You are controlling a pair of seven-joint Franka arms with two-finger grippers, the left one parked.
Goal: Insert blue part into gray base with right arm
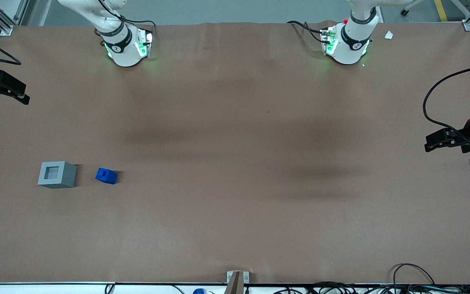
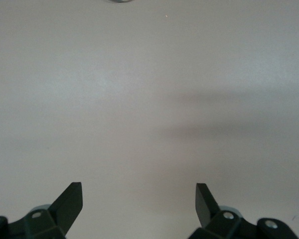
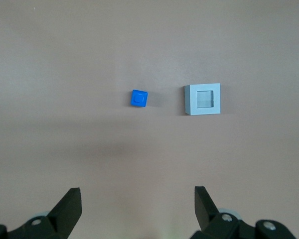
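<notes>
Front view: one blue part [image 1: 106,176] and one base [image 1: 57,174] sit on the brown table [image 1: 235,212] toward the working arm's end, side by side, near but not touching; from the base the part is at about 3 o'clock. Base socket faces up, nothing in it. The hand [image 1: 12,90] hangs at the frame edge, well apart from both and farther from the camera, around 11 o'clock from the base. Right wrist view: part [image 3: 139,98] and base [image 3: 203,99] again, one of each, apart, seen from above; the two fingers [image 3: 68,204] are spread wide, nothing held. Left wrist view: bare table only, no task things. Handling guess: the part looks like rigid, light moulded plastic, smooth sides, could slip or twist in a loose pinch; likely best taken across two flat parallel sides of the wider body, leaving the stepped end free. The base looks light too, could slide if the part is pushed in off-centre.
</notes>
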